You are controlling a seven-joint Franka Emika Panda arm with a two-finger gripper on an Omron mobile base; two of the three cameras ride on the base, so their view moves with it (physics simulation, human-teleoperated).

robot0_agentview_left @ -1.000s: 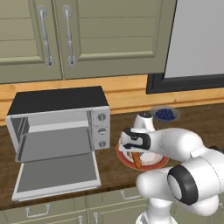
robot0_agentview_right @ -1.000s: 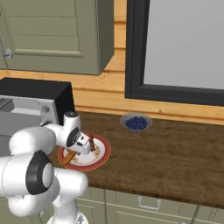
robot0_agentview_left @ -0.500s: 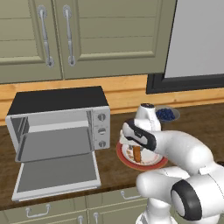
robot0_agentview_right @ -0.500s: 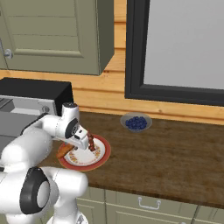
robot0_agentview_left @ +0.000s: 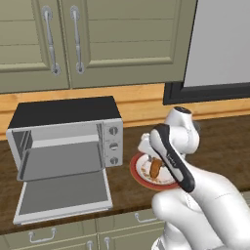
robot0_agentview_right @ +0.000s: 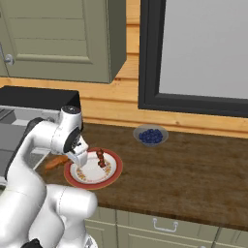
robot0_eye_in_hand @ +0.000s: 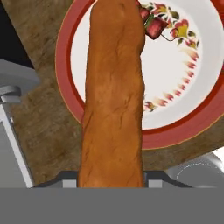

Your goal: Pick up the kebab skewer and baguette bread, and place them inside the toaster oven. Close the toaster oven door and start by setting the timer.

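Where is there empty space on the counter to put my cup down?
The widest bare patch is the dark counter right of the red-rimmed plate and in front of the blueberry bowl. It is crowded between the toaster oven and the plate, where the tool holds the baguette.

The oven (robot0_agentview_left: 68,141) cavity is left open, its door (robot0_agentview_left: 62,193) lowered flat onto the worktop (robot0_agentview_right: 193,174). Beside it, room is taken by the plate (robot0_agentview_left: 141,177).

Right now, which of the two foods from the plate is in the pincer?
The baguette bread, the long golden-orange loaf, is clamped in the pincer and raised above the plate. The kebab skewer, short with dark meat chunks, stays on the plate.
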